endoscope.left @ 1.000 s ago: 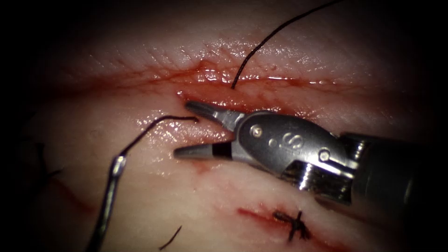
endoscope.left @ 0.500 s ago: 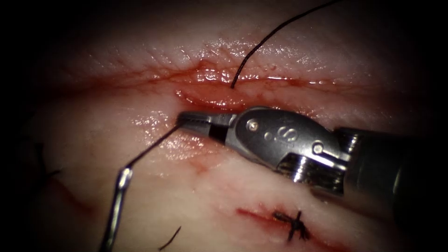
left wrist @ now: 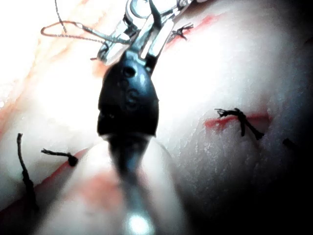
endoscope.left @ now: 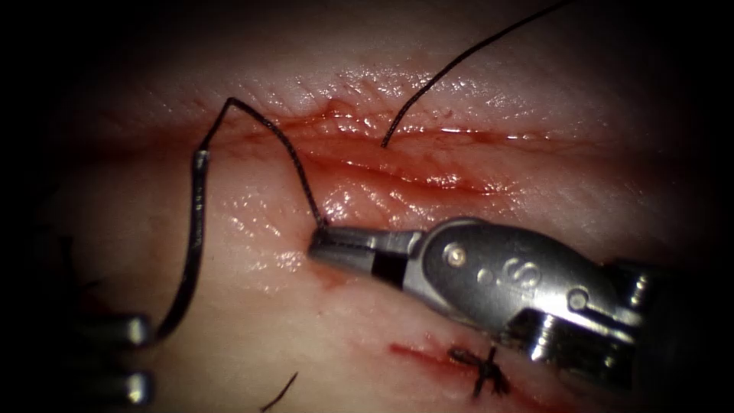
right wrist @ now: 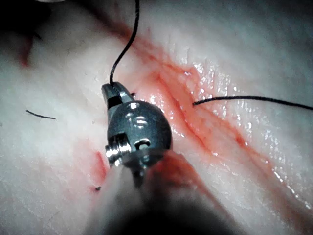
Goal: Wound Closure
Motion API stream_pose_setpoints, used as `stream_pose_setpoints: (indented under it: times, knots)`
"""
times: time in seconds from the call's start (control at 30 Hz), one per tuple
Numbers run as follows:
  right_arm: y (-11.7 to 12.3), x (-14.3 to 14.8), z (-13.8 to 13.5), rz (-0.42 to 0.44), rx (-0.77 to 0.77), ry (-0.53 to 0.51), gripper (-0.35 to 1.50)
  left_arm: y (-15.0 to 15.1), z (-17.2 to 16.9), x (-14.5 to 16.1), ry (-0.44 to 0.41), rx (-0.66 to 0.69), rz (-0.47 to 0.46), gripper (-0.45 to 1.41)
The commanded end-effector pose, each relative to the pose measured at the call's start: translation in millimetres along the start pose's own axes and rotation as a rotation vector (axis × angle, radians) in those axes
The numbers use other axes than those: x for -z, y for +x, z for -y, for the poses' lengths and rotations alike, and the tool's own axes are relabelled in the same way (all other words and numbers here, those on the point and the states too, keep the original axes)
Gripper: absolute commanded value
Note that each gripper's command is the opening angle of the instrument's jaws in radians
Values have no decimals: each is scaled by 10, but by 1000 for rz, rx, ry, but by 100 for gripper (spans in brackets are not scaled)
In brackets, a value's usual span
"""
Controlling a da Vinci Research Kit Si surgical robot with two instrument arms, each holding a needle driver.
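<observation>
Tissue (endoscope.left: 474,99): glistening, cut (endoscope.left: 397,164) open;
Right tool (endoscope.left: 329,246): fingers clamped on thread (endoscope.left: 294,164);
Left tool (endoscope.left: 141,359): fingers grip needle (endoscope.left: 195,237) off the tissue

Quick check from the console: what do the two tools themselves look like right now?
The right claw is grey metal: slim ridged jaws with a black band behind them, a rounded housing stamped "S", screws, and a dark shaft. The left claw ends in two rounded, dull silver tips.

left hand (left wrist: 128,105), tissue (left wrist: 205,73), stitches (left wrist: 239,119)
</observation>
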Motion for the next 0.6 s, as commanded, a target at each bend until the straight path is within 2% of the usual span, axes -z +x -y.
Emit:
stream_pose_setpoints:
  times: [0.03,0.2,0.37,0.53,0.6]
  knots:
    - [13,-7,11,-7,-2,7,-35,-12,-2,-5,1,-5,3,-45]
    - [35,-4,39,-13,-11,26,-35,-34,-7,1,41,-32,22,-45]
    - [55,-3,64,-20,-16,48,-35,-34,-9,2,50,-34,24,-45]
    - [62,-2,60,-35,31,42,-35,-33,-5,2,52,-31,15,-45]
    - [63,0,50,-50,44,30,46,-33,-3,3,53,-29,13,-45]
